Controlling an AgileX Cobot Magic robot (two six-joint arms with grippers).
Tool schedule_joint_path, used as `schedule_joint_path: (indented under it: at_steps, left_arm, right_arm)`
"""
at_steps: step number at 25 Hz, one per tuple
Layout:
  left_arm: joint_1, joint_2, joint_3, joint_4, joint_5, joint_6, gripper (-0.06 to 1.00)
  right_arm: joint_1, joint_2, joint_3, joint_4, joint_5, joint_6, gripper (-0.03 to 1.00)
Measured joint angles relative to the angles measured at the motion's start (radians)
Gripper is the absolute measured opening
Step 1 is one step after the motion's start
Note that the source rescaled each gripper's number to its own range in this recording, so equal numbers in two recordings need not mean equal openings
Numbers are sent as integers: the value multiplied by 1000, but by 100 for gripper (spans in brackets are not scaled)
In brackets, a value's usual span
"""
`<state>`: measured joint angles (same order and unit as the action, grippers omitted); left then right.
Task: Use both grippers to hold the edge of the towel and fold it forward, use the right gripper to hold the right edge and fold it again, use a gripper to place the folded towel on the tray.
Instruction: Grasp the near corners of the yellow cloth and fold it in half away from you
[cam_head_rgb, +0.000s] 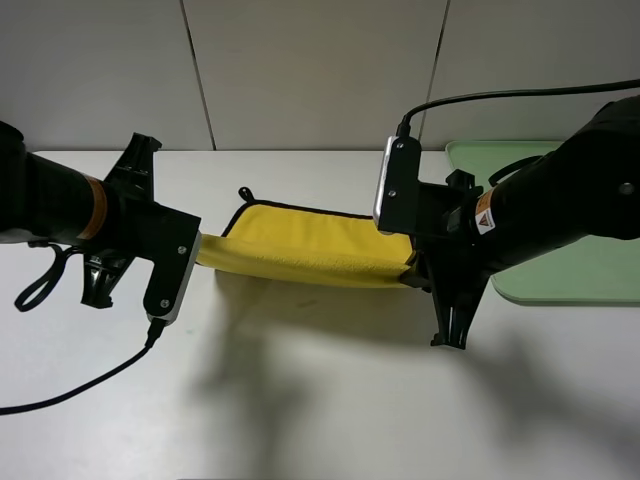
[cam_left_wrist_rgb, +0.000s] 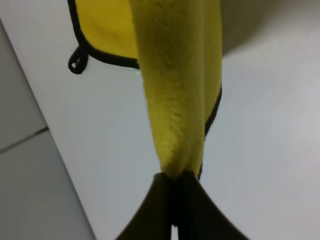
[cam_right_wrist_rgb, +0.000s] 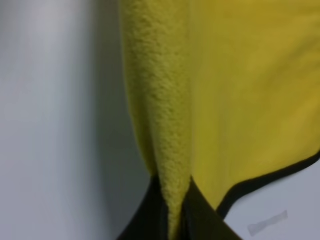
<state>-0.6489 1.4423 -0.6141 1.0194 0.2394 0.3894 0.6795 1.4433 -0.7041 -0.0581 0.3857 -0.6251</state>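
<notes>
A yellow towel (cam_head_rgb: 300, 245) with black trim hangs stretched between my two grippers above the white table; its far edge with a black loop (cam_head_rgb: 244, 193) still lies on the table. My left gripper (cam_head_rgb: 197, 252) is shut on the towel's left near corner (cam_left_wrist_rgb: 172, 150). My right gripper (cam_head_rgb: 412, 272) is shut on the towel's right near corner (cam_right_wrist_rgb: 172, 200). The wrist views show each pair of dark fingers pinching the yellow cloth. The pale green tray (cam_head_rgb: 560, 275) lies at the right behind my right arm.
The white table (cam_head_rgb: 320, 400) stretches toward the front edge below the towel. A black cable (cam_head_rgb: 70, 390) runs across the table at the left front. A panelled wall stands behind the table.
</notes>
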Motion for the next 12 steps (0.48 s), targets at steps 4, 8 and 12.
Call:
schedule_joint_path:
  at_steps: [4,8,12]
  left_arm:
    - [-2,-2,0,-59,7,0,0]
    - [-2,-2,-3,-68,12,0,0]
    - [-2,-1,-61,-72,41,-16,0]
  right_arm:
    - [0,-38,0,8,19,3,0]
    - [0,-41,0,11,20,3,0]
    - [0,-41,0,10,-6,3,0]
